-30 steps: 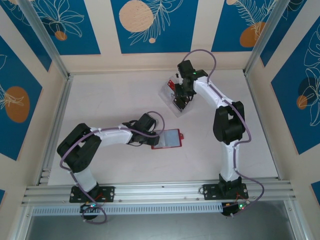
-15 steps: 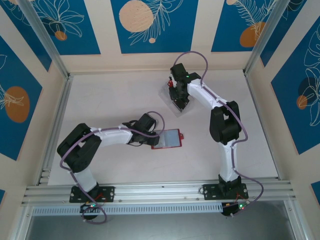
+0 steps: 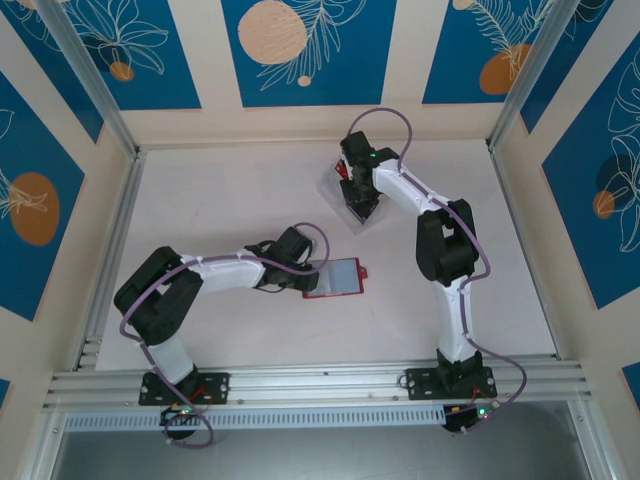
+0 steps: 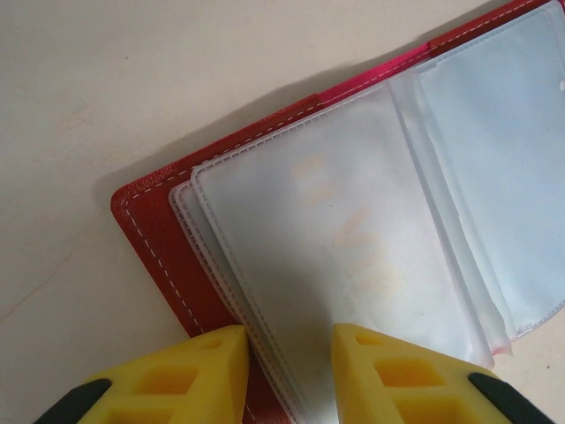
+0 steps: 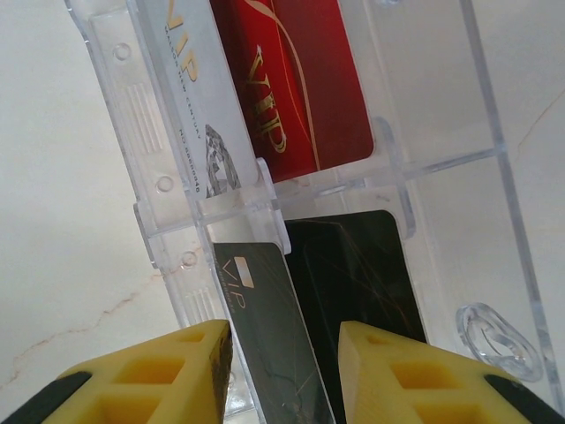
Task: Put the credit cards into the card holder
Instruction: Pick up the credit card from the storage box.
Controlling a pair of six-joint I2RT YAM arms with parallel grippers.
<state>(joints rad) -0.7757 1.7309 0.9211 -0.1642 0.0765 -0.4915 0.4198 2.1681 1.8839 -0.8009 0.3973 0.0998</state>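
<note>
The card holder (image 3: pixel 340 278) lies open on the table, a red cover (image 4: pixel 150 230) with clear inner sleeves (image 4: pixel 353 230). My left gripper (image 3: pixel 305 272) (image 4: pixel 290 336) stands open at its left edge, yellow fingertips (image 4: pixel 212 362) resting either side of the sleeve stack. The credit cards sit in a clear tray (image 3: pixel 328 187) (image 5: pixel 441 106): a red card (image 5: pixel 296 88), a pale silver one (image 5: pixel 190 106), a black one (image 5: pixel 362 274) and a dark grey VIP card (image 5: pixel 269 327) tilted up. My right gripper (image 3: pixel 360 208) (image 5: pixel 284 340) is open, straddling that dark grey card with small gaps on both sides.
Aluminium rails (image 3: pixel 110 240) run along the left side and the near edge of the white table. The right arm's elbow (image 3: pixel 445 245) rises to the right of the tray. Bare tabletop lies between tray and holder.
The right wrist has swung a little to the left over the tray and its jaws have narrowed slightly. The left arm and the card holder have not moved.
</note>
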